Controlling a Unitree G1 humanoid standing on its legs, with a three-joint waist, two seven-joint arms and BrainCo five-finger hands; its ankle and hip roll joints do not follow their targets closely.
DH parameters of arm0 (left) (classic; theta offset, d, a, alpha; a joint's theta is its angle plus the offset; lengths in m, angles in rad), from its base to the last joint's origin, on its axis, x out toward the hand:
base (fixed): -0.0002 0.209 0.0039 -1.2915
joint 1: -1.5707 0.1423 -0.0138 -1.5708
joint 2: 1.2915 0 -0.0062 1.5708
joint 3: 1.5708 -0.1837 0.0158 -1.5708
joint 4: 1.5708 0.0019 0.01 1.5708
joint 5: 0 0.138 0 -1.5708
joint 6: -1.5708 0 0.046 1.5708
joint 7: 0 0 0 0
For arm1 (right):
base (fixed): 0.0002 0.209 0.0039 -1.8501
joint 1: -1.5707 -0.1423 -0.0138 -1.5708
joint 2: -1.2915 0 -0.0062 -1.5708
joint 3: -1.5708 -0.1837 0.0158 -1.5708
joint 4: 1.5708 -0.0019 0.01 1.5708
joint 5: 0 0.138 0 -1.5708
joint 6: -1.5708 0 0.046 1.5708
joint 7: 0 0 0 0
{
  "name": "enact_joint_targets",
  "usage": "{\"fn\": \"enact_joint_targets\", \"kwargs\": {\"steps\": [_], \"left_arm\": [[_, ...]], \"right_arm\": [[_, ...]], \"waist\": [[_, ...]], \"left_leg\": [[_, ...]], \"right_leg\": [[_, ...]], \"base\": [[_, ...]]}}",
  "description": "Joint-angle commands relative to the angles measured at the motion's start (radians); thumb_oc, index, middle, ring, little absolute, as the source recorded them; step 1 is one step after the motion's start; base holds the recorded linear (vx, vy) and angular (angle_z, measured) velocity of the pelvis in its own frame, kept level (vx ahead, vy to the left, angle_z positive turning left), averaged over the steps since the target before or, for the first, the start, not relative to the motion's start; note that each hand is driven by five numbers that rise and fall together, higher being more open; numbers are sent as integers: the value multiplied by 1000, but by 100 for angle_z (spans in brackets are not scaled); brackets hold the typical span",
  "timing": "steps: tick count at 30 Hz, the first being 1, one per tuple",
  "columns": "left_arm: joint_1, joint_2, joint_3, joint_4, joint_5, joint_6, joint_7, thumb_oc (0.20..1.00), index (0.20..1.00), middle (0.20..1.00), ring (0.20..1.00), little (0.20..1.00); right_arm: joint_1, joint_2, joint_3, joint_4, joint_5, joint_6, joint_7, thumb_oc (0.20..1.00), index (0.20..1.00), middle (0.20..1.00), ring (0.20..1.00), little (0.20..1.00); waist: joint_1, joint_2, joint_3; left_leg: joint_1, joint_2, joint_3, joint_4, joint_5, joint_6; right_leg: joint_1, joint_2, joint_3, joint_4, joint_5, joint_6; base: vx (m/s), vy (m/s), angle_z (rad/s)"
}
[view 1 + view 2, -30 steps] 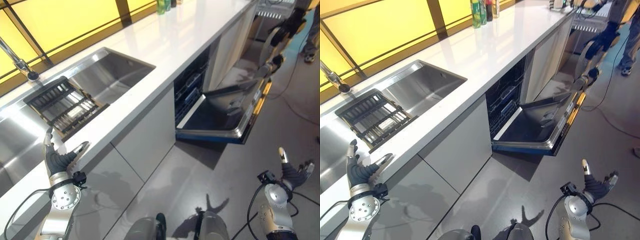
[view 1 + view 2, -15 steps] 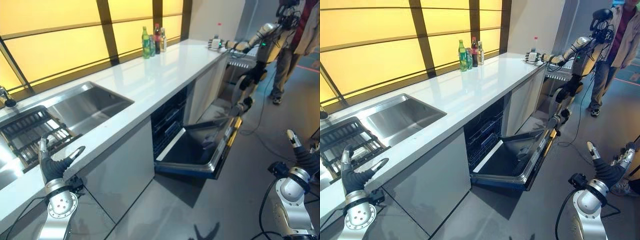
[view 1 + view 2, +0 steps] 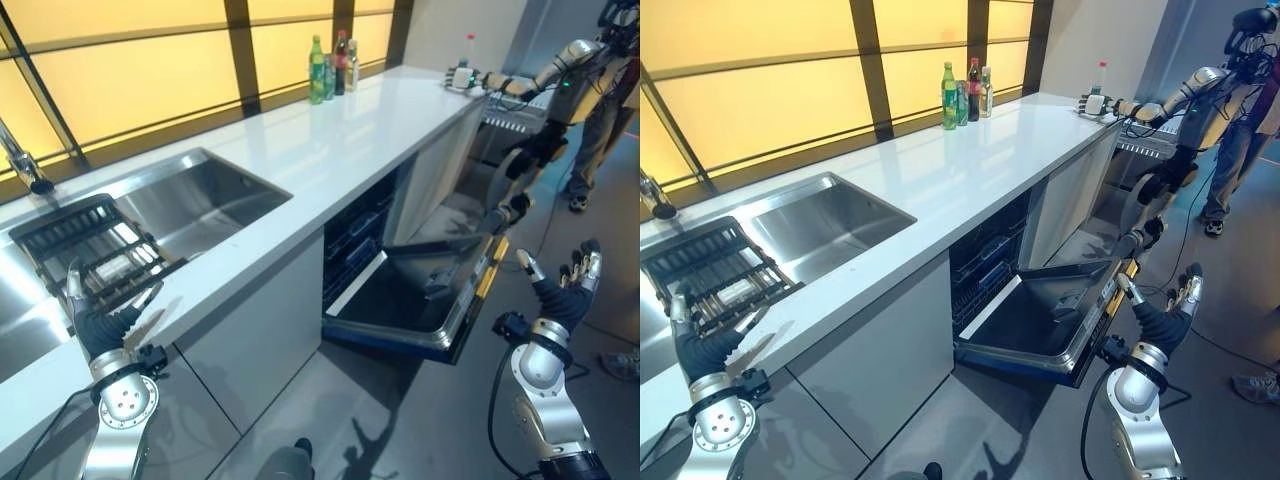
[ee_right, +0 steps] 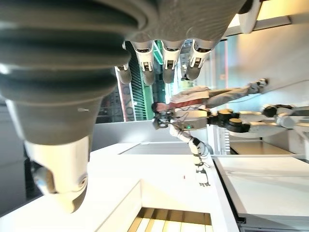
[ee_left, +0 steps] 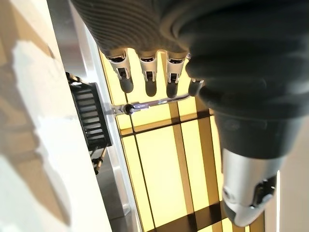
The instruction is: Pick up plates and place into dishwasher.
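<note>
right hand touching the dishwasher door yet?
Apart. In the right eye view the right hand, fingers spread open, hangs in the air beside the open dishwasher door, with its thumb overlapping the door's edge only in that view.

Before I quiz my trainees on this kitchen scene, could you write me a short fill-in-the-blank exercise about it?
1. The dishwasher door hangs ____.
2. The black dish rack sits over the steel ____.
3. Both the left hand and the right hand hold ____.
4. The bottles stand on the white counter next to the yellow ____.

Missing words: open; sink; nothing; window
</note>
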Motion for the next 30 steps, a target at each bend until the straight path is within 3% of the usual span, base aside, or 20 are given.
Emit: {"fn": "enact_joint_targets", "kwargs": {"steps": [1, 2, 4, 5, 7, 9, 10, 12, 13, 14, 16, 19, 23, 26, 27, 30], "left_arm": [[-3, 78, 28, -53, 29, -69, -47, 1000, 1000, 1000, 1000, 1000], [2, 86, 28, -56, 38, -72, -57, 1000, 1000, 1000, 1000, 1000], [-3, 104, 22, -41, 26, -72, -53, 1000, 1000, 1000, 1000, 1000], [-15, 116, 18, -35, 16, -64, -51, 1000, 1000, 1000, 1000, 1000], [-34, 124, 12, -32, 29, -56, -41, 1000, 1000, 1000, 1000, 1000], [-60, 141, 6, -30, 21, -42, -18, 1000, 1000, 1000, 1000, 1000], [-78, 143, 2, -26, 25, -33, -14, 1000, 1000, 1000, 1000, 1000], [-88, 151, 1, -27, 24, -24, -17, 1000, 1000, 1000, 1000, 1000], [-89, 147, -1, -34, 41, -12, -30, 1000, 1000, 1000, 1000, 1000], [-87, 145, 0, -38, 47, -9, -30, 1000, 1000, 1000, 1000, 1000], [-57, 138, 22, -58, 73, 19, -36, 1000, 1000, 1000, 1000, 1000], [-13, 135, 38, -69, 77, 20, -44, 1000, 1000, 1000, 1000, 1000], [-55, 139, 6, -46, 73, -25, -23, 1000, 1000, 1000, 1000, 1000], [-70, 141, -4, -41, 66, -28, -13, 1000, 1000, 1000, 1000, 1000], [-181, 129, -78, -16, 64, -32, 8, 1000, 1000, 1000, 1000, 1000], [-158, 104, -84, -17, 76, -36, 10, 1000, 1000, 1000, 1000, 1000]], "right_arm": [[-20, 4, -36, -80, -36, -38, -1, 1000, 1000, 1000, 1000, 1000], [-4, 15, -38, -90, -43, -49, 2, 1000, 1000, 1000, 1000, 1000], [0, 28, -35, -73, -36, -62, 14, 1000, 1000, 1000, 1000, 1000], [-6, 24, -31, -61, -17, -63, 11, 1000, 1000, 1000, 1000, 1000], [-21, 21, -27, -45, -15, -71, 9, 1000, 1000, 1000, 1000, 1000], [-40, 15, -30, -26, -10, -88, 6, 1000, 1000, 1000, 1000, 1000], [-53, 14, -42, -8, -5, -99, 1, 1000, 1000, 1000, 1000, 1000], [-68, 16, -53, 4, 7, -95, 3, 1000, 1000, 1000, 1000, 1000], [-68, 26, -67, 2, 19, -71, 3, 1000, 1000, 1000, 1000, 1000], [-66, 29, -70, -1, 19, -65, 4, 1000, 1000, 1000, 1000, 1000], [-21, 52, -75, -21, 27, -39, 4, 1000, 1000, 1000, 1000, 1000], [9, 39, -66, -53, 50, -1, -31, 1000, 1000, 1000, 1000, 1000], [-80, -1, -52, 0, 52, -38, -90, 1000, 1000, 1000, 1000, 1000], [-98, -7, -50, 12, 51, -47, -98, 1000, 1000, 1000, 1000, 1000], [-186, -28, -39, 56, 41, -78, -178, 1000, 1000, 1000, 1000, 1000], [-144, -27, -39, 36, 40, -55, -195, 1000, 1000, 1000, 1000, 1000]], "waist": [[16, -34, -65], [9, -16, -72], [-3, -9, -72], [-13, -5, -66], [-28, -9, -50], [-53, -25, -30], [-73, -48, -16], [-85, -48, -2], [-92, -49, 2], [-94, -47, 4], [-94, -42, 0], [-98, -29, 9], [-97, 10, 53], [-98, 15, 60], [-126, 39, 124], [-174, 64, 114]], "left_leg": [[-11, -95, 7, -107, 28, 136], [22, -90, -23, -125, 24, 145], [56, -88, -27, -139, 15, 153], [72, -77, -23, -139, 14, 146], [102, -73, -19, -132, -3, 133], [137, -73, -19, -129, -33, 115], [166, -82, -34, -122, -75, 102], [187, -72, -55, -112, -113, 98], [199, -56, -79, -103, -135, 95], [200, -52, -83, -96, -142, 95], [196, -15, -102, -61, -157, 73], [179, 17, -134, -35, -158, 46], [115, 68, -165, -46, -115, 14], [103, 71, -166, -50, -109, 11], [45, 65, -94, -5, -117, -3], [65, 23, -43, 68, -181, 17]], "right_leg": [[64, 0, -11, 315, 203, 66], [8, -1, -7, 425, 255, 69], [-66, -43, -5, 459, 271, 62], [-96, -60, -16, 387, 246, 43], [-125, -89, -28, 244, 255, 39], [-163, -124, -34, 13, 334, 53], [-199, -171, 4, -144, 425, 81], [-190, -191, 29, -221, 491, 104], [-194, -207, 67, -195, 503, 117], [-195, -209, 70, -178, 496, 120], [-164, -193, 71, -161, 392, 119], [-174, -163, 62, -137, 344, 120], [-268, -123, 33, -97, 299, 102], [-285, -122, 31, -94, 298, 100], [-332, -152, -17, -91, 308, 89], [-352, -180, 13, -69, 318, 94]], "base": [[369, 29, 19], [284, 7, 31], [242, -78, 31], [243, -178, 24], [198, -237, 25], [270, -427, 31], [336, -497, 24], [285, -406, 55], [232, -347, 77], [333, -498, 69], [316, -475, 51], [161, -415, 45], [-155, -244, 29], [-264, -66, 4], [-505, -60, 11], [-168, 170, 9]]}}
